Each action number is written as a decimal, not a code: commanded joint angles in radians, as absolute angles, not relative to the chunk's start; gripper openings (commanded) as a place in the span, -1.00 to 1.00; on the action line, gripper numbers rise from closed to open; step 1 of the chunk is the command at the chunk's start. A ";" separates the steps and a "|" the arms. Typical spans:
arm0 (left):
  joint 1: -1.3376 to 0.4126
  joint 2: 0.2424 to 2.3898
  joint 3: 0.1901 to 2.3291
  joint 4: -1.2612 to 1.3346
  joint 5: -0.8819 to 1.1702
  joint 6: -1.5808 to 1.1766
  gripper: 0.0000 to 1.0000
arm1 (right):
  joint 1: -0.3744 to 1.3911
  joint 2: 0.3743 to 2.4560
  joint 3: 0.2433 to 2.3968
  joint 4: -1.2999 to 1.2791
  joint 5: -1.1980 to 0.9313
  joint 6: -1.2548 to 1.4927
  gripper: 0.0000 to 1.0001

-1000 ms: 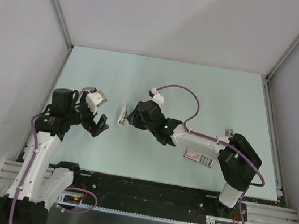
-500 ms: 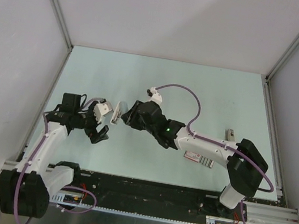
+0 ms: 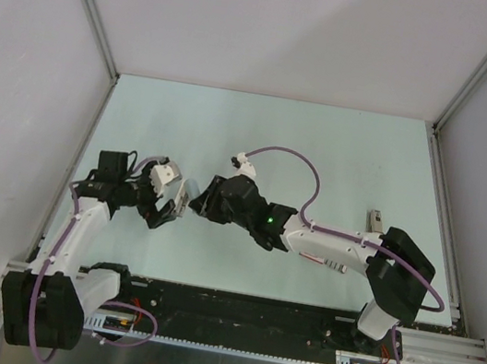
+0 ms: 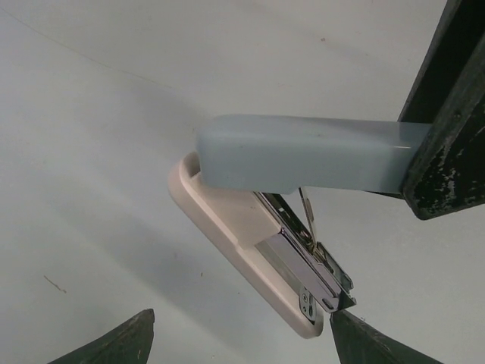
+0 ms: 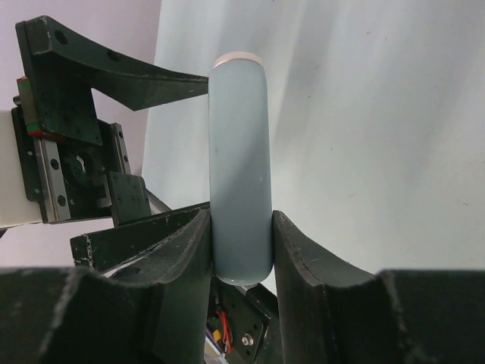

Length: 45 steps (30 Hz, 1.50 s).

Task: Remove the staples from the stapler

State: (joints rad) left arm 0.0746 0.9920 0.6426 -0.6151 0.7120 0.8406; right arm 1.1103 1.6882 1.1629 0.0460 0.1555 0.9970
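Note:
My right gripper [image 5: 241,227] is shut on the grey-blue top of the stapler [image 5: 240,167] and holds it above the table. The stapler [image 4: 303,155] hangs swung open: its beige base [image 4: 227,220] and shiny metal magazine [image 4: 303,262] angle down away from the top. My left gripper [image 4: 241,312] is open, with its fingertips [image 4: 356,341] on either side of the magazine's end, the right one almost touching it. From above, the stapler [image 3: 183,198] sits between the left gripper [image 3: 167,207] and the right gripper [image 3: 201,198]. No staples can be made out.
A flat pink-and-grey box [image 3: 322,260] lies on the table, partly under my right forearm. A small grey object [image 3: 374,220] sits near the right wall. Grey enclosure walls close in three sides, and a metal rail [image 3: 241,308] runs along the near edge.
My left arm has come down and its open fingers now flank the stapler's end. My right arm has brought the stapler a little left and towards the near edge.

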 commanded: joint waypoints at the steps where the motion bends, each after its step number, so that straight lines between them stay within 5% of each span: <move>1: 0.084 0.967 0.625 -0.585 0.773 0.879 0.96 | 1.118 1.652 1.164 0.136 0.133 1.025 -1.00; 8: 0.083 0.936 0.591 -0.585 0.742 0.908 0.75 | 1.118 1.637 1.155 0.156 0.117 1.027 -1.00; 17: 0.084 0.884 0.586 -0.585 0.717 0.939 0.16 | 1.116 1.644 1.154 0.165 0.073 1.021 -1.00; 36: 0.083 0.710 0.530 -0.582 0.522 1.207 -0.27 | 1.128 1.657 1.133 0.095 0.012 0.838 -1.00; 45: 0.047 0.598 0.500 -0.578 0.511 1.286 -0.30 | 1.184 1.681 1.095 0.150 0.066 0.745 -1.00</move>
State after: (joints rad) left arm 0.0673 0.6350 0.5079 -0.6048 0.5076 1.2343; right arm 1.1545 1.6886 1.0943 0.0864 0.0296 0.8051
